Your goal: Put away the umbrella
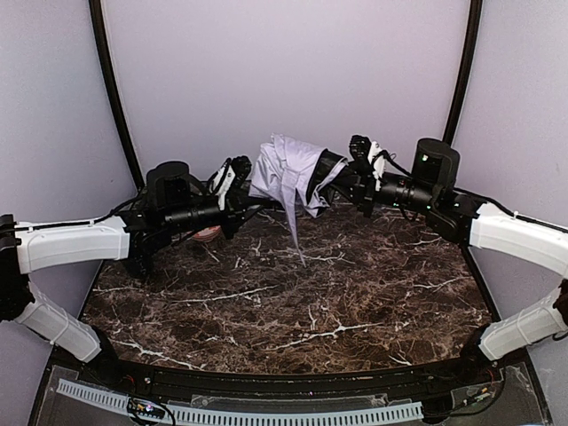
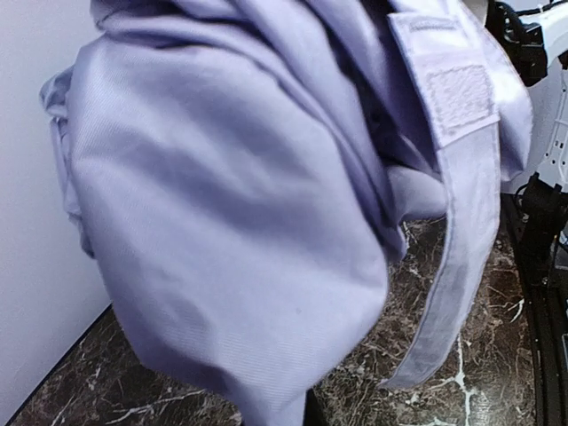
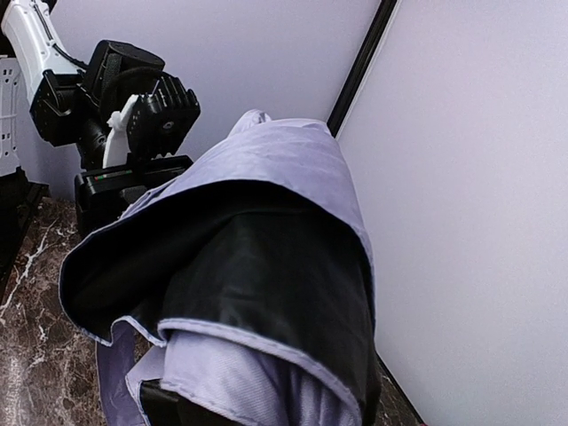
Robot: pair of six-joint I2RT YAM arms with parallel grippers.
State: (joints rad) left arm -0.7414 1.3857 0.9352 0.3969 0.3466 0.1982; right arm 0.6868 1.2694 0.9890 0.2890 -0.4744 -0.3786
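The umbrella (image 1: 286, 173) is hanging in the air at the back of the tabletop (image 1: 293, 311), bunched between the two arms. The right hand (image 1: 342, 182) is gripping its right end, buried in the folds. The left hand (image 1: 241, 188) is sitting closed at the fabric's left edge, though whether it is pinching a fold I cannot tell. If it is closing on nothing, the loose canopy is likely going to sag and unfurl. The strap (image 2: 461, 231) is dangling free towards the marbled tabletop, so it is risking a snag or a drag. The fabric is looking thin, slippery and finely woven, pale lavender outside, with a matte black underside (image 3: 266, 293) and a fuzzy fastening patch (image 2: 460, 96) on the flat strap
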